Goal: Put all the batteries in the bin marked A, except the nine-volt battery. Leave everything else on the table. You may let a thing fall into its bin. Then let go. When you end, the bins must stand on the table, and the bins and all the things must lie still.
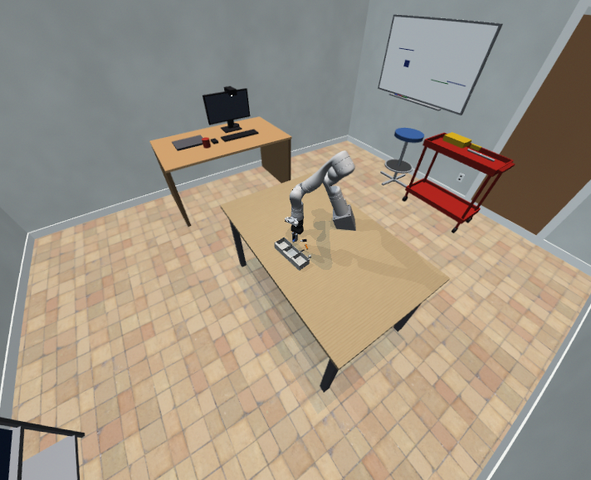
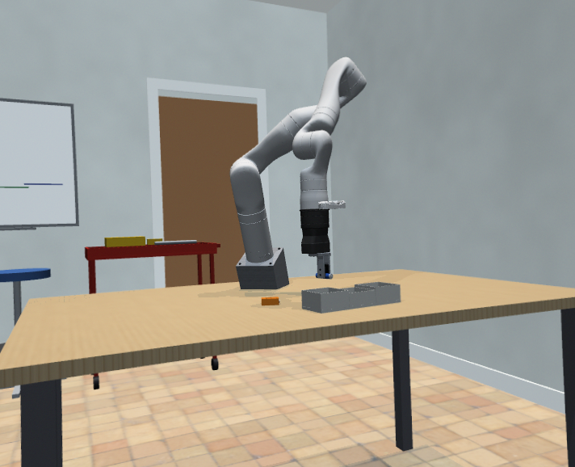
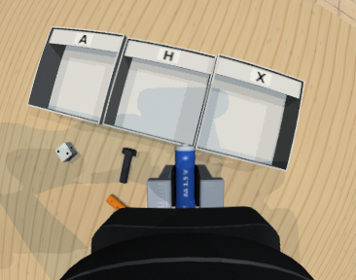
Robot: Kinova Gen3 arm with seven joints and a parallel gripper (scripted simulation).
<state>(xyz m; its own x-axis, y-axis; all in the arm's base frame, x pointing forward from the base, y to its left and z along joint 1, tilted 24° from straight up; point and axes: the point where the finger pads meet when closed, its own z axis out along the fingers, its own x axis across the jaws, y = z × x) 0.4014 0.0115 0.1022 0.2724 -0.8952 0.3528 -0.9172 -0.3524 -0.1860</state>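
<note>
My gripper (image 3: 185, 179) (image 2: 323, 274) (image 1: 296, 237) is shut on a blue cylindrical battery (image 3: 185, 170) (image 2: 326, 275) and holds it above the table. In the wrist view it hangs over the near rim where bin H (image 3: 168, 54) meets bin X (image 3: 259, 77). Bin A (image 3: 87, 39) is the leftmost of the three joined grey bins (image 2: 350, 297) (image 1: 291, 252), and all three look empty. An orange battery (image 3: 114, 200) (image 2: 270, 300) lies on the table near the bins, partly hidden by my wrist in the wrist view.
A small white die (image 3: 65, 152) and a black bolt (image 3: 126, 163) lie on the table in front of bins A and H. The arm's base (image 2: 262, 274) stands behind the bins. The table edge runs beyond the bins' far side.
</note>
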